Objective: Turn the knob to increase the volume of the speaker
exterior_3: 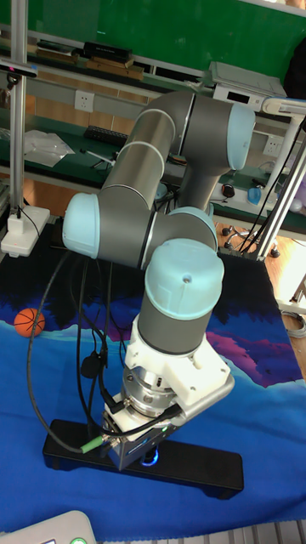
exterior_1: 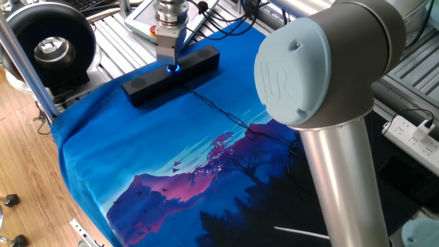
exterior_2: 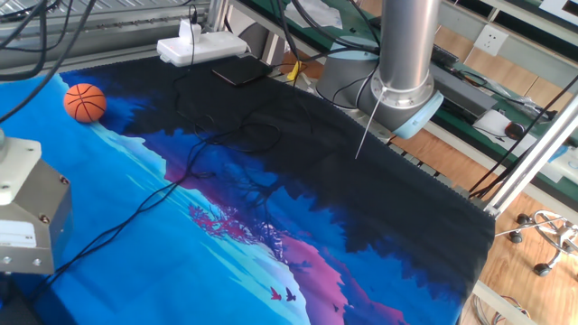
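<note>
The speaker (exterior_1: 173, 74) is a long slim black soundbar lying at the far end of the blue cloth, and in the tall fixed view the speaker (exterior_3: 195, 469) lies along the bottom. The knob (exterior_1: 171, 68) glows blue at its middle, and the same glow marks the knob (exterior_3: 151, 461) under the tool. My gripper (exterior_1: 170, 62) points straight down with its narrow fingers closed on the knob. The tool body hides the fingertips of the gripper (exterior_3: 143, 452) in the tall view. The other fixed view shows only the grey wrist housing (exterior_2: 25, 221) at the left edge.
A large round black ring device (exterior_1: 49, 48) stands left of the speaker, and a white pendant (exterior_1: 147, 17) lies behind it. A thin black cable (exterior_1: 226, 116) runs across the cloth. An orange ball (exterior_2: 84, 102), a white power strip (exterior_2: 200, 45) and the arm's base (exterior_2: 397, 95) line the far side.
</note>
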`<act>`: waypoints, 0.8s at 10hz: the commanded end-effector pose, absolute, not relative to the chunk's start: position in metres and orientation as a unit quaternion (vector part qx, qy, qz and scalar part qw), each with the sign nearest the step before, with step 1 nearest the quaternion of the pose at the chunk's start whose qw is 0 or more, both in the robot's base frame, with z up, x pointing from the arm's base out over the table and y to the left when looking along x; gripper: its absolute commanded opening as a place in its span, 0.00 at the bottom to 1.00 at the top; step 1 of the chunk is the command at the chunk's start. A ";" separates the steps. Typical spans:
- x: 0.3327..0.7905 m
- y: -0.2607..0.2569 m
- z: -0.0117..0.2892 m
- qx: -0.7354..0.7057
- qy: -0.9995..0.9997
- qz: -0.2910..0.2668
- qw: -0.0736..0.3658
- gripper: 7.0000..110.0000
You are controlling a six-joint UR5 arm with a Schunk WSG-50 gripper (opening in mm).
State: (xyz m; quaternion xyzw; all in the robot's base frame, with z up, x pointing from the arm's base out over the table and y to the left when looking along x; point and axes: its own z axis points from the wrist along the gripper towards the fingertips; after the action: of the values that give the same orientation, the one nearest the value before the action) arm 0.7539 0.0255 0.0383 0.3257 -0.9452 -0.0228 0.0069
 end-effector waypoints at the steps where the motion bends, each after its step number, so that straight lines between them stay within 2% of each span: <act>1: 0.753 0.025 0.044 0.294 -0.955 -0.027 0.012 0.00; 5: 0.759 0.031 0.036 0.261 -0.965 -0.024 0.007 0.00; 8: 0.757 0.029 0.045 0.250 -0.967 -0.036 0.015 0.00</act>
State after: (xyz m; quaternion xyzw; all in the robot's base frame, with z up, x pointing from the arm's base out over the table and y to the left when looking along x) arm 0.7570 0.0275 0.0392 0.2668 -0.9634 -0.0225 0.0127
